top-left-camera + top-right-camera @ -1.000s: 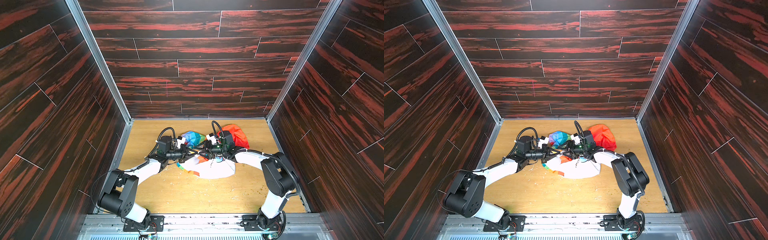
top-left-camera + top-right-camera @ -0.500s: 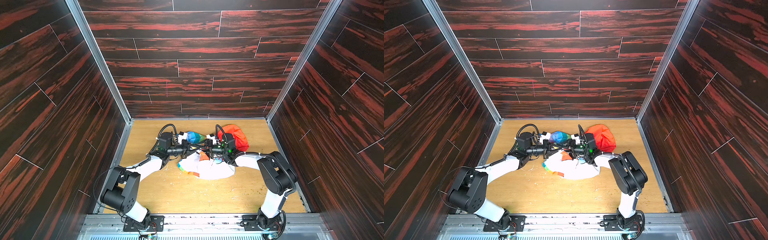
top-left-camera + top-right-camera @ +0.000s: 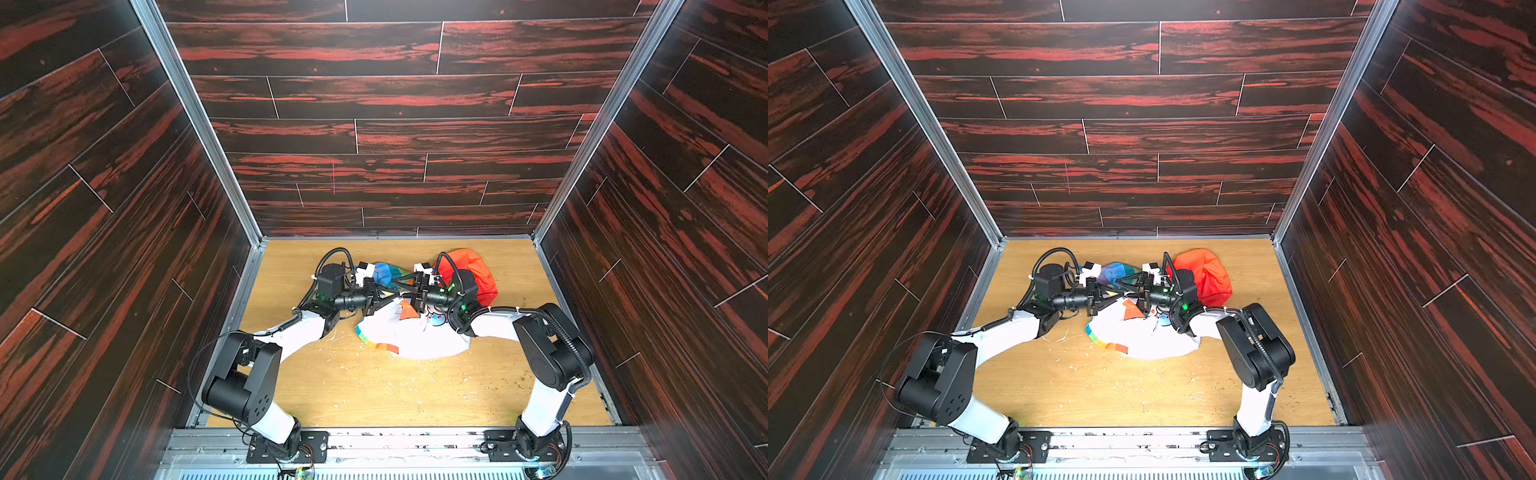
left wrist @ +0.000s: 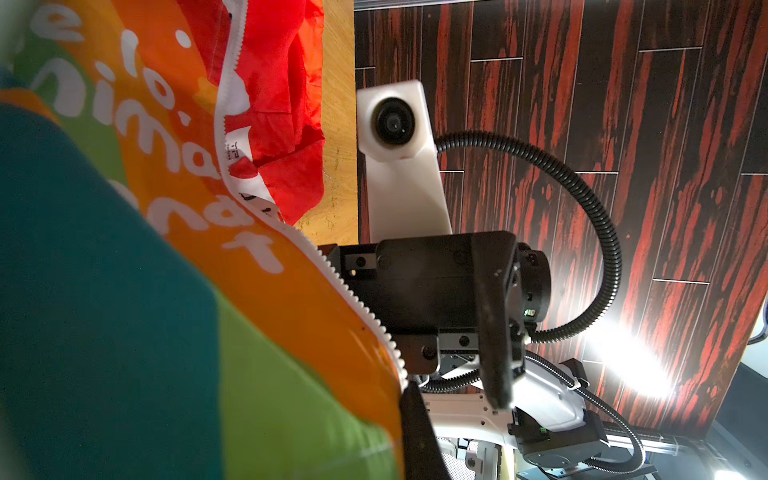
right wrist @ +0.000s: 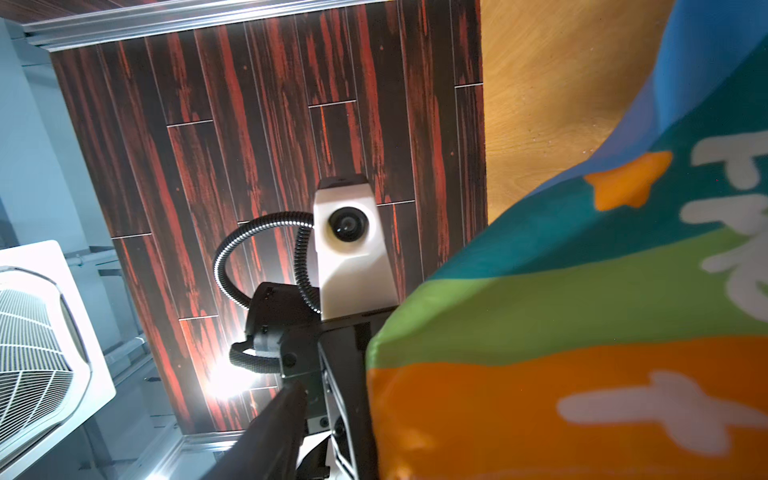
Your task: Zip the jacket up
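Observation:
The jacket [image 3: 419, 340] lies crumpled on the wooden floor, its white body at the front and its orange hood [image 3: 473, 270] at the back right. My left gripper [image 3: 386, 297] is shut on the jacket's zipper edge. In the left wrist view, white zipper teeth [image 4: 365, 316] run down the orange stripe to my left gripper [image 4: 409, 415]. My right gripper [image 3: 409, 294] faces it from close by, open, with one finger [image 5: 270, 432] clear of the cloth. The rainbow panel [image 5: 582, 332] fills the space beside that finger. Both grippers also show in a top view, left [image 3: 1113, 296] and right [image 3: 1136, 296].
Dark wood-pattern walls [image 3: 395, 137] close in at the back and on both sides. A metal rail [image 3: 395, 444] with the arm bases runs along the front. Pale scraps [image 3: 357, 365] dot the floor [image 3: 374, 395]. A white ribbed unit [image 5: 33, 332] stands outside the enclosure.
Both grippers have moved up a little. The rainbow panel has lifted with the left gripper. The right gripper's fingers stay wide apart.

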{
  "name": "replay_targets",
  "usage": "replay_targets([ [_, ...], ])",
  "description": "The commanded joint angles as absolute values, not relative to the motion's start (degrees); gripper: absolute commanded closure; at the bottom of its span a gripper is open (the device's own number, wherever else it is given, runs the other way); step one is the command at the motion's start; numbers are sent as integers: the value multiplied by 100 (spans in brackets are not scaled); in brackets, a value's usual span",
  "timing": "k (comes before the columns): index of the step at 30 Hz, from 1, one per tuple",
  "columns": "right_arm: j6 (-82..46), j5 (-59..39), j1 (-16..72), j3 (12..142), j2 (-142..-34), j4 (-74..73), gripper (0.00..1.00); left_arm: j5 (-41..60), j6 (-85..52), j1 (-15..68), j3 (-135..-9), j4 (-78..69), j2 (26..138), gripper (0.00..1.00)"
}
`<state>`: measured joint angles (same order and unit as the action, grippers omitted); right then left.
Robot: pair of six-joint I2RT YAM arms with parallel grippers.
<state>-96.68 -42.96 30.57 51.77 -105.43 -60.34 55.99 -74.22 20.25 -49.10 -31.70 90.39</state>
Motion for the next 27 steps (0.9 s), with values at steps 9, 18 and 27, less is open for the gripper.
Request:
replay_targets([
  [9, -10485, -4166, 3102, 4737, -10501, -7445, 34, 5493, -7584, 2003, -4939, -3511, 9004, 100],
  [18, -10702, -4102, 3102, 4627, -10407, -7773, 36, 5432, -7685, 2004, -4892, -3667, 9060, 100],
  [27, -10979, -3892, 3089, 4411, -10379, -8206, 39, 5410, -7795, 2001, -4868, -3823, 9083, 100],
])
